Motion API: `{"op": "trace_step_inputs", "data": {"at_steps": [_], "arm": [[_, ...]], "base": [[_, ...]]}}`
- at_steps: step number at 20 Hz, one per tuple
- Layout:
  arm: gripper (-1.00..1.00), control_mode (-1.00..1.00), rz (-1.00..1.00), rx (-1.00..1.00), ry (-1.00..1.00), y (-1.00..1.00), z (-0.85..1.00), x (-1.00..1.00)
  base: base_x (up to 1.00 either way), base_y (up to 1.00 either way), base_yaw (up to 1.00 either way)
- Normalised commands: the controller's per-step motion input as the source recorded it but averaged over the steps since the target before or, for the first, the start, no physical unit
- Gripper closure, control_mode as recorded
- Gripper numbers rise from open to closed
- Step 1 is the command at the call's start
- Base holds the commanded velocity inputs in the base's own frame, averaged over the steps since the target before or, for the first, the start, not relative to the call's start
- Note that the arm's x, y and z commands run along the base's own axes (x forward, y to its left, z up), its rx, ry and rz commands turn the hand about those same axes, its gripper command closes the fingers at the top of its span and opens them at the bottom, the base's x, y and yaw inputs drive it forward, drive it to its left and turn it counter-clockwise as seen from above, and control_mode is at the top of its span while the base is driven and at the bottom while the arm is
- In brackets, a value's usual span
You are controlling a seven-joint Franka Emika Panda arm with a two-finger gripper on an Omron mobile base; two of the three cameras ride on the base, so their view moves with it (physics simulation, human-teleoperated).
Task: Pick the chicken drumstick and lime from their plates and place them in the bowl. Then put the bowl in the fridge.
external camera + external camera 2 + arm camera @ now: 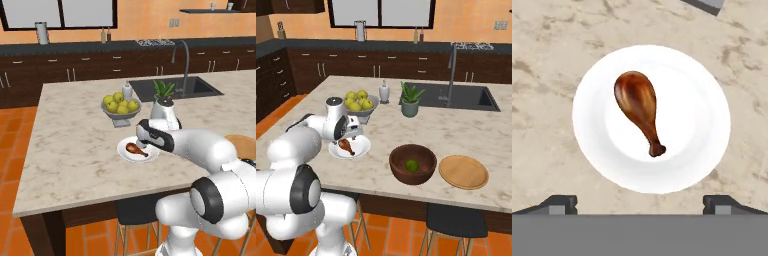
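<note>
The small reddish-brown roasted chicken drumstick lies in the middle of the glossy white round plate on the beige marble tabletop. The gripper hangs just above that plate, spread wide and holding nothing. Beside the plate stands the deep dark-brown wooden bowl with the small green lime inside, and beyond the bowl lies the flat tan wooden plate.

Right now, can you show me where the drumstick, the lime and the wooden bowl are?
chicken drumstick (637, 102): hand view, on its thick meaty end, lying on the white plate.
lime (412, 165): right base view, on its green top, inside the bowl.
bowl (401, 173): right base view, on its outer front wall.
</note>
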Motion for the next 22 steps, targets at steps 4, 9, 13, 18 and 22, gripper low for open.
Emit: {"op": "trace_step_inputs", "data": {"at_steps": [4, 9, 13, 18, 22], "arm": [[-1.00, -1.00, 0.12, -0.12, 0.08, 0.17, -0.62, 0.46], [-1.00, -1.00, 0.08, -0.01, 0.00, 0.02, -0.41, 0.41], [-1.00, -1.00, 0.09, 0.00, 0.01, 0.02, -0.46, 0.22], [-1.00, -1.00, 0.07, 0.00, 0.00, 0.00, -0.39, 0.24], [-1.00, -1.00, 0.06, 0.00, 0.03, 0.05, -0.34, 0.08]], "base": [[0.00, 0.00, 0.00], [0.00, 0.00, 0.00], [0.00, 0.00, 0.00], [0.00, 0.00, 0.00], [0.00, 0.00, 0.00]]}}
